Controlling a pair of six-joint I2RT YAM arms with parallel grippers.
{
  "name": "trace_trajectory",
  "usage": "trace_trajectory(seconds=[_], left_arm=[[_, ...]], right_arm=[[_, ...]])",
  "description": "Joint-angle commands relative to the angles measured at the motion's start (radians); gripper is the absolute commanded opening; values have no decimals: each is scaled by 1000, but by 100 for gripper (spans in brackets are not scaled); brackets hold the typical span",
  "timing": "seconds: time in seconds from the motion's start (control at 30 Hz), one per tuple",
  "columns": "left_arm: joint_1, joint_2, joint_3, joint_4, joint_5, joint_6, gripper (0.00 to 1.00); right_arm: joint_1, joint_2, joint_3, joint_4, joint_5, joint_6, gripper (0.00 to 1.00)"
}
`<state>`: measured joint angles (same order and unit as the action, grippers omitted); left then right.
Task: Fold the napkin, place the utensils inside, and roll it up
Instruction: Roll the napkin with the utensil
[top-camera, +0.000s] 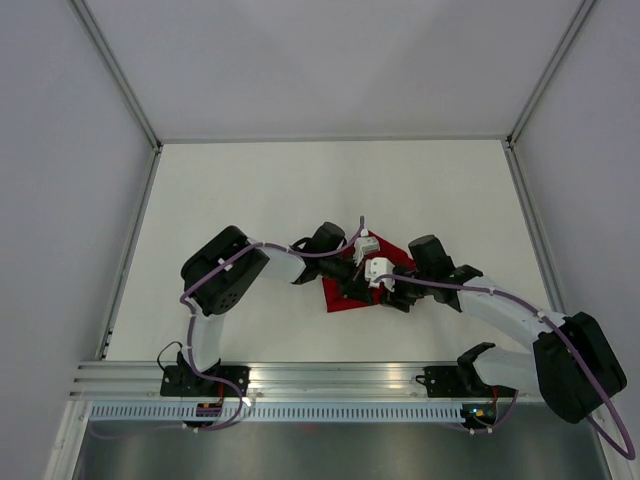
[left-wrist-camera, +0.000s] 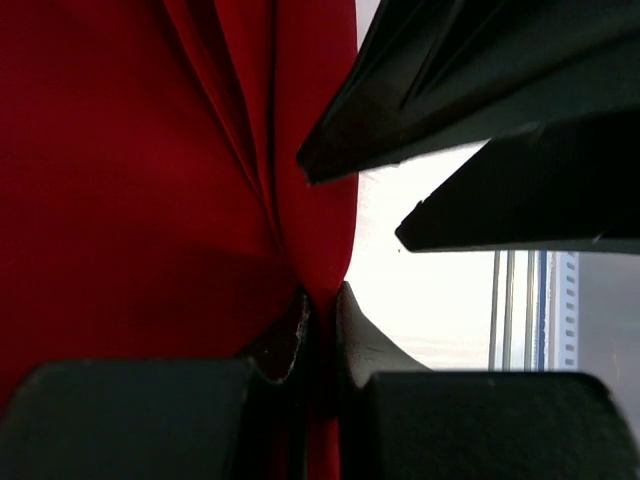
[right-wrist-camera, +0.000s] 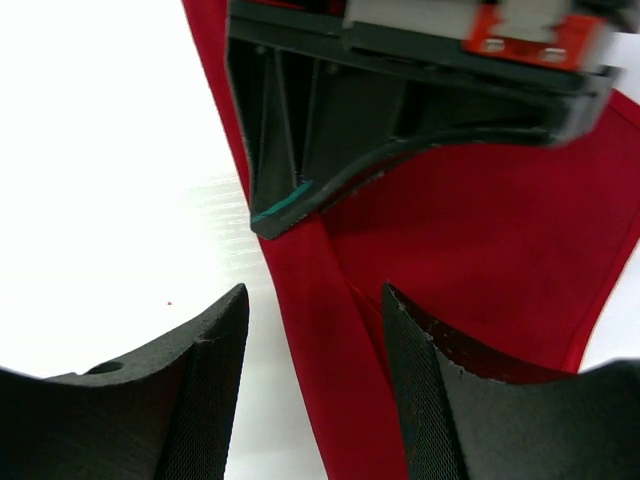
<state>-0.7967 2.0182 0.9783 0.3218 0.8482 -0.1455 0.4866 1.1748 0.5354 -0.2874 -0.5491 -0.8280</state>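
White walls box in a bare white table (top-camera: 250, 200). The napkin (top-camera: 345, 297) lies bunched just right of centre, nearer the near edge. It looks light, limp and slippery, so it is best pinched at a folded edge. The left gripper (left-wrist-camera: 322, 296) is pressed together on a pleat. The right gripper (right-wrist-camera: 315, 300) stands spread astride a fold.

The top camera looks steeply down from above and behind the arm bases, taking in the whole table (top-camera: 250, 200) with the napkin (top-camera: 342, 299) small at centre. Each wrist camera sits just behind its own jaws, very near the cloth. The left one faces the right gripper (left-wrist-camera: 350, 205) and the right one faces the left gripper (right-wrist-camera: 272, 215), so all three views share the folded red edge.
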Motion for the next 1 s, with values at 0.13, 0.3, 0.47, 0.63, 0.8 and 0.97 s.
trace_trajectory(seconds=[0.13, 0.3, 0.47, 0.63, 0.8, 0.97], left_arm=[[7, 66, 23, -214, -104, -20, 2], [8, 66, 30, -222, -106, -23, 2], [10, 70, 42, -234, -106, -25, 2], [8, 66, 49, -236, -92, -29, 4], [10, 54, 53, -236, -83, -39, 9], [10, 40, 51, -216, -72, -57, 14]], right_arm=[[52, 39, -17, 59, 29, -37, 62], [72, 80, -17, 79, 55, -34, 62], [76, 118, -17, 88, 66, -40, 58], [76, 134, -26, 106, 69, -30, 51], [76, 149, -34, 116, 69, -28, 42], [76, 184, -34, 114, 63, -31, 30]])
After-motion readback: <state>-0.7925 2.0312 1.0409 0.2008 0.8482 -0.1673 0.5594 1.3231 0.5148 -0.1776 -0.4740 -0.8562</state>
